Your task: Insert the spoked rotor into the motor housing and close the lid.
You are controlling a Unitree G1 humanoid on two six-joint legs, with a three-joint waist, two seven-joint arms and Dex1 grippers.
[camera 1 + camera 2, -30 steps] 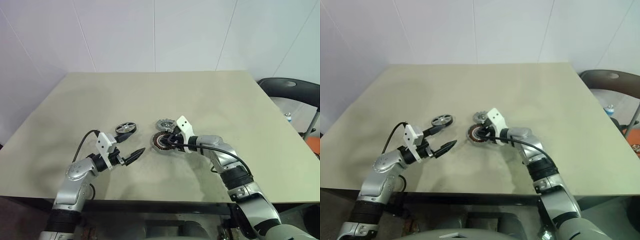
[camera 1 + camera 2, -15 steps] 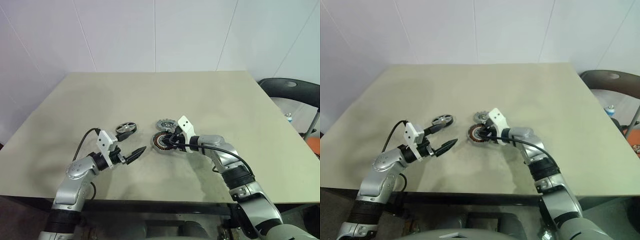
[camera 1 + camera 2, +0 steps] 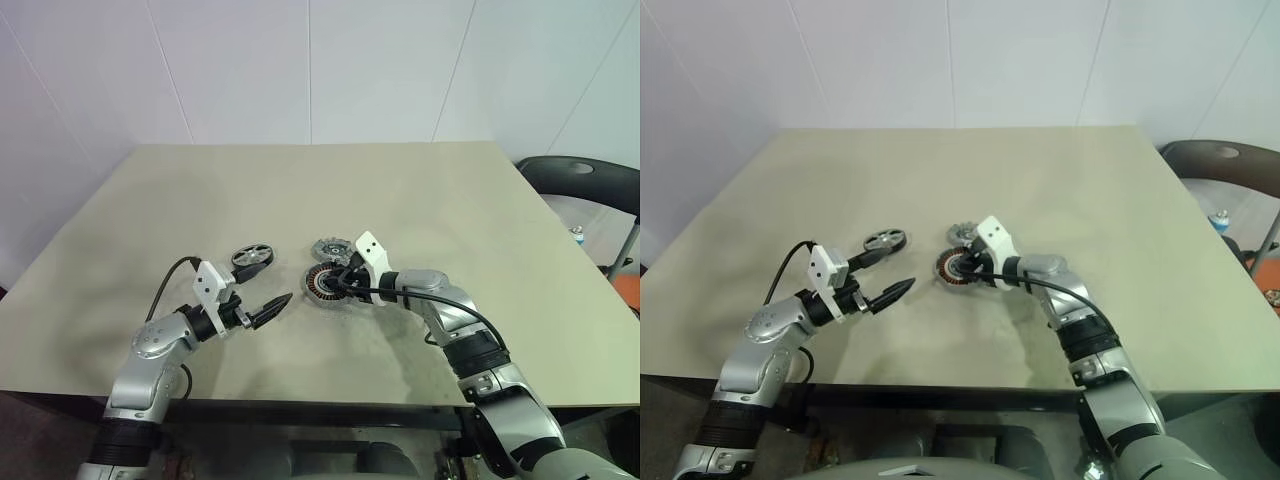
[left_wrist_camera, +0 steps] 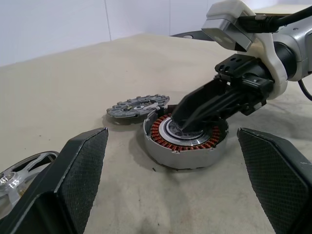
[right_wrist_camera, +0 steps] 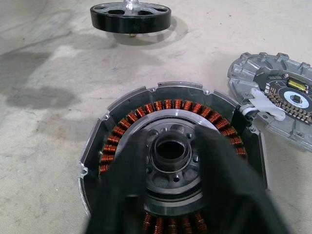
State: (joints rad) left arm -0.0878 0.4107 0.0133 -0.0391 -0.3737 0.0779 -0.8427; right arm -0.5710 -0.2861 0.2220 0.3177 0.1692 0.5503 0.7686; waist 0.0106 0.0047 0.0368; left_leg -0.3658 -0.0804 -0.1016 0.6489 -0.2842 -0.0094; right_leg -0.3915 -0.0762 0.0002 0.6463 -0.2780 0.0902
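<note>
Rotor [image 3: 251,257] lying flat just beyond left gripper [image 3: 262,298], gaping wide, empty | right gripper [image 4: 195,117] part-open, fingertips hovering over housing [image 4: 185,140] hub.

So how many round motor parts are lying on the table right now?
3. The spoked rotor lies by the left gripper. The motor housing sits mid-table under the right gripper. The lid lies just behind the housing.

Both arms are silver-grey metal with black joint bands, white camera blocks at the wrists, looping black cables and tapered, textured black fingers.
</note>
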